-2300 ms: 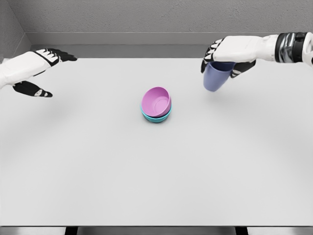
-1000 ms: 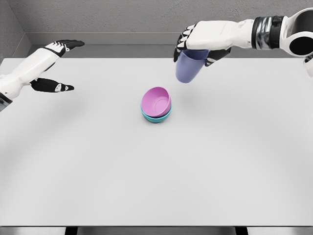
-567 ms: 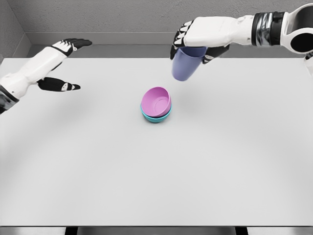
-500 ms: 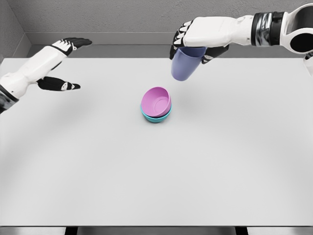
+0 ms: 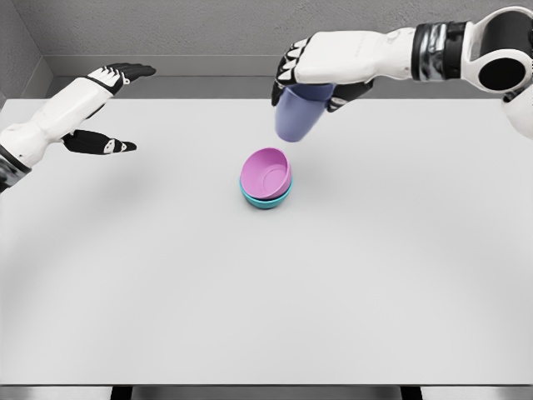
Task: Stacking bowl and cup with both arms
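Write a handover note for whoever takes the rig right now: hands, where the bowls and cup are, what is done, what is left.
Right hand: shut on the blue cup, gripping it from above by the rim, held in the air above and slightly behind the bowls.
Left hand: open, holding nothing, over the table's far left.
Pink bowl: already nested, tilted, in the teal bowl at the table's middle.
Done: bowls stacked, cup picked up.
Left: bring the cup over the pink bowl, lower it in, release.
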Tool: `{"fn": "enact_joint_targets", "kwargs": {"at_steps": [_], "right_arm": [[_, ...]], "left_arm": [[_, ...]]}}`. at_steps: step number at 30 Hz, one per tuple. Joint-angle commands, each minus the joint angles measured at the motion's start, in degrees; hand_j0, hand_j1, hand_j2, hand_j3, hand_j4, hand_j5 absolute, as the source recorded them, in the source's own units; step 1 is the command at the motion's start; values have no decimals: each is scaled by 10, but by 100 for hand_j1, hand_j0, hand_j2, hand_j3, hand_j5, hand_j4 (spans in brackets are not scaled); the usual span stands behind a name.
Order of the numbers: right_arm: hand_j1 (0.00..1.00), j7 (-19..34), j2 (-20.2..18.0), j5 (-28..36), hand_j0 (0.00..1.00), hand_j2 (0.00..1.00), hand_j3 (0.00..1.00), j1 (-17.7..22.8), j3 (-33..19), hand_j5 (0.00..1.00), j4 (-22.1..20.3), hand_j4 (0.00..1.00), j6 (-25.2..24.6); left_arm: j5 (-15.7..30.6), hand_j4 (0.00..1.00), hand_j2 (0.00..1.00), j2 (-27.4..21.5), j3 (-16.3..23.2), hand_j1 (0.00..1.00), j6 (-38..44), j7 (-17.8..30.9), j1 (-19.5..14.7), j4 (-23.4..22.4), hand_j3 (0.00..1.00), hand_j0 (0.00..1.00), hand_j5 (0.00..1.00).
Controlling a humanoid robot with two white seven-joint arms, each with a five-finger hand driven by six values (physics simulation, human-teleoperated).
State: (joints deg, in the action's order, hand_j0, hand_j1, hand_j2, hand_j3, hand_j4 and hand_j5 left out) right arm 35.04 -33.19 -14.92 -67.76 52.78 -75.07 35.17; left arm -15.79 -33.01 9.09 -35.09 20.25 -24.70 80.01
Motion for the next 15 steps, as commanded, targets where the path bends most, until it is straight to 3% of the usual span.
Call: {"fn": "enact_joint_targets", "kwargs": {"at_steps": [1, 15], "right_arm": [[68, 0, 5, 3, 68, 68, 68, 0, 0, 68, -1, 68, -2], [68, 0, 9, 9, 68, 68, 68, 3, 7, 68, -41, 68, -2]], "left_arm": [[4, 100, 100, 0, -1, 100, 1, 0, 0, -1, 100, 100, 100], [4, 100, 100, 1, -1, 100, 1, 0, 0, -2, 100, 100, 100]]}}
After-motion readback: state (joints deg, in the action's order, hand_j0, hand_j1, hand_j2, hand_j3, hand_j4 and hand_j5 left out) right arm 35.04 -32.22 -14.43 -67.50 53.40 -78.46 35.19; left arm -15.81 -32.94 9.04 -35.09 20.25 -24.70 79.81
